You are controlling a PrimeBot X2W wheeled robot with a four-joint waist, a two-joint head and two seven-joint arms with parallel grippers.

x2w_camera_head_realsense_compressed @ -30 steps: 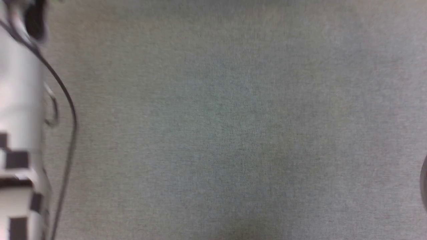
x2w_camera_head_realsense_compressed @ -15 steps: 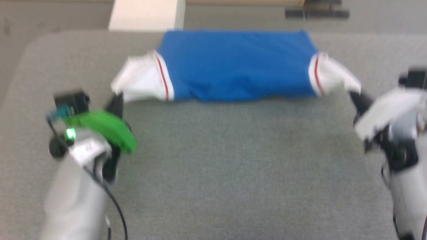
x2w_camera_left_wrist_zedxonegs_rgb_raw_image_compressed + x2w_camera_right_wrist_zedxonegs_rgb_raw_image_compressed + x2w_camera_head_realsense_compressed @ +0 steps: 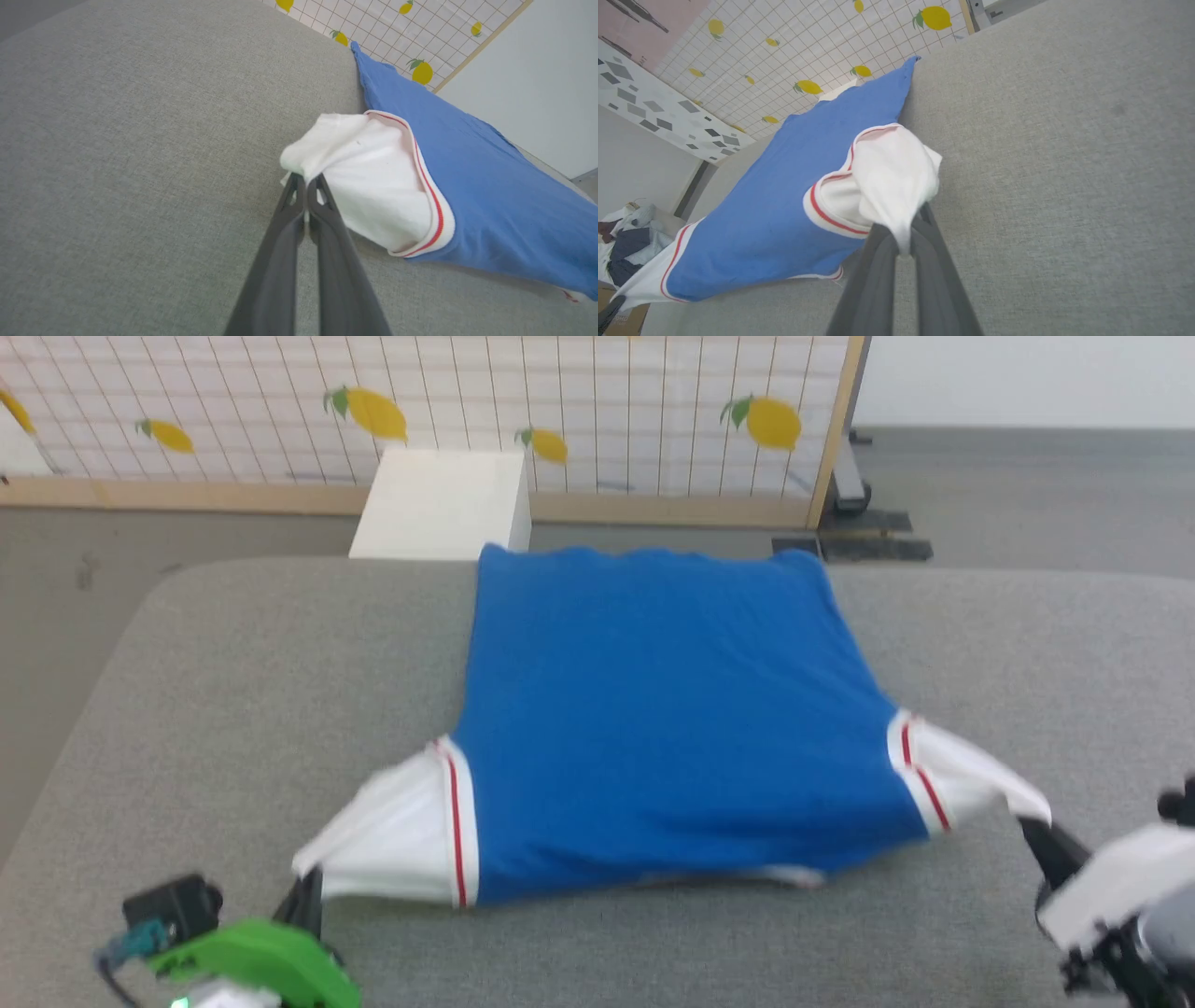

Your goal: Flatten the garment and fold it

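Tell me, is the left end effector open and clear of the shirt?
No, the left end effector is shut on the white sleeve of the garment.

Garment [image 3: 672,709]: bright blue, white sleeves with red stripes, spread on the grey fabric desk [image 3: 233,663], its far end at the desk's far edge.
Left gripper [image 3: 308,885], green-cased, at the near left corner: dark fingers pinched together on the left sleeve [image 3: 392,840] tip.
Right gripper [image 3: 1034,828], by the near right edge: fingers pinched on the right sleeve [image 3: 966,784] tip.
Beyond the far edge: white box [image 3: 439,504], lemon-print grid screen [image 3: 560,401].
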